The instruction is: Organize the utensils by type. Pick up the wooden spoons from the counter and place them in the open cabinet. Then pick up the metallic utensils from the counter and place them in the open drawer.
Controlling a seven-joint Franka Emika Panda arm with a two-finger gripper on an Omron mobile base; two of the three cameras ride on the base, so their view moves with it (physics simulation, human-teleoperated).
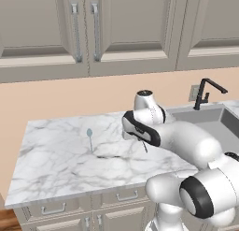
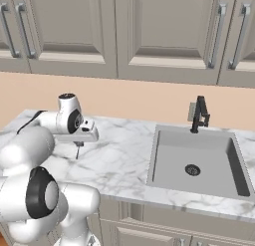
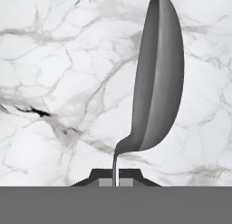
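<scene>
— Pincer (image 3: 116, 177) status?
— Clenched on the thin handle of the silver-grey spoon (image 3: 156, 78), right at the fingertips; the bowl hangs beyond them, above the marble worktop (image 1: 56, 155), not touching it.
— Where over the worktop?
— Around its middle, between the left end and the sink (image 2: 199, 160), nearer the front edge than the wall.
— Other utensils?
— One: a teal spoon (image 1: 89, 137) lying flat on the worktop, left of the pincer (image 1: 144, 145) and apart from it, bowl toward the wall. That makes two metallic spoons counted.
— Anything else?
— One black tap (image 2: 200, 114) behind the sink.
</scene>
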